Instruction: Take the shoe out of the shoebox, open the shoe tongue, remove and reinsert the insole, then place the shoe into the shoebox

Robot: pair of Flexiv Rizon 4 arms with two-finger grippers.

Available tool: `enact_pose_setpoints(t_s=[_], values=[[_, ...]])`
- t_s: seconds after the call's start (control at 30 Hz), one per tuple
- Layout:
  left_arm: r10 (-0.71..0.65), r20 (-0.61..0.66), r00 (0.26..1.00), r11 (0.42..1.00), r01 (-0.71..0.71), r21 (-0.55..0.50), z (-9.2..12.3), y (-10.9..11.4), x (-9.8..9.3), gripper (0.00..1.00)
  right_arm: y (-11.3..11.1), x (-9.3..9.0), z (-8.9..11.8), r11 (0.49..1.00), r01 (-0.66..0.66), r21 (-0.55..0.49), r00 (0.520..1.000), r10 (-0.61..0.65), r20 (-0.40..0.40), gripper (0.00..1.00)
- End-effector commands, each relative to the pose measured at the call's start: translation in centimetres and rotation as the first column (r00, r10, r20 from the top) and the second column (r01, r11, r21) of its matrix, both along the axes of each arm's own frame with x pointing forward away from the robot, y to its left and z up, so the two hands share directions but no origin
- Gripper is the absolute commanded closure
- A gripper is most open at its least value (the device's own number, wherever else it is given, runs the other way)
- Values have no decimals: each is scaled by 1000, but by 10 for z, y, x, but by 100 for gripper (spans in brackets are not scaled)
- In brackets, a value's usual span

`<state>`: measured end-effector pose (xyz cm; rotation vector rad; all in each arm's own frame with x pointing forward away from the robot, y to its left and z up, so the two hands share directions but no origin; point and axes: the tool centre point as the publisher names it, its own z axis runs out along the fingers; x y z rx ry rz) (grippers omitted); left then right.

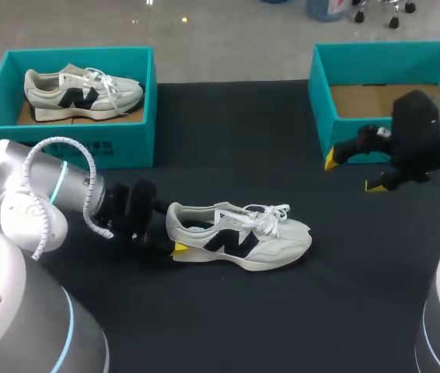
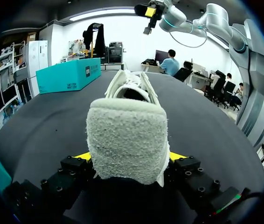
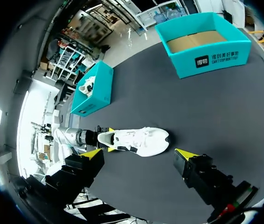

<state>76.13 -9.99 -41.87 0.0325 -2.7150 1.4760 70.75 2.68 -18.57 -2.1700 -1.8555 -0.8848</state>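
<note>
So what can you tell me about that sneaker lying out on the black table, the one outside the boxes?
The sneaker is off-white to pale grey, with white laces, a dark emblem on its side and a light sole. Its heel looks like fuzzy suede. It stands upright on its sole on the black table, toe toward the robot's right. The left gripper clasps the heel from both sides; nothing else touches it.

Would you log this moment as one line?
left gripper shut on shoe heel | right gripper open, aloft | shoe on table
</note>
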Motion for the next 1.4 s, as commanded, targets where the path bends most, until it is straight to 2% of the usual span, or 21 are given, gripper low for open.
enact_pose_setpoints(t_s=[0.03,0.13,0.23,0.87,0.97,1.13,1.4], values=[[0,-1,1000,1000,0,5,-2,0,-2,100,19,-16,-5,951,155,-266,987,-136,88,0],[0,-1,1000,1000,0,5,-2,0,-2,100,25,-23,-14,932,150,-331,989,-141,52,0],[0,-1,1000,1000,0,5,-2,0,-2,100,25,-30,-30,915,113,-388,991,-133,-25,0],[0,-1,1000,1000,0,5,-2,0,-2,100,25,-30,-30,915,113,-388,991,-133,-25,0],[0,-1,1000,1000,0,5,-2,0,-2,100,51,-25,-38,912,100,-398,995,-99,21,0],[0,-1,1000,1000,0,5,-2,0,-2,100,91,-14,-50,889,69,-453,998,-60,34,0],[0,-1,1000,1000,0,5,-2,0,-2,100,123,-9,-51,870,35,-491,999,-38,5,0]])
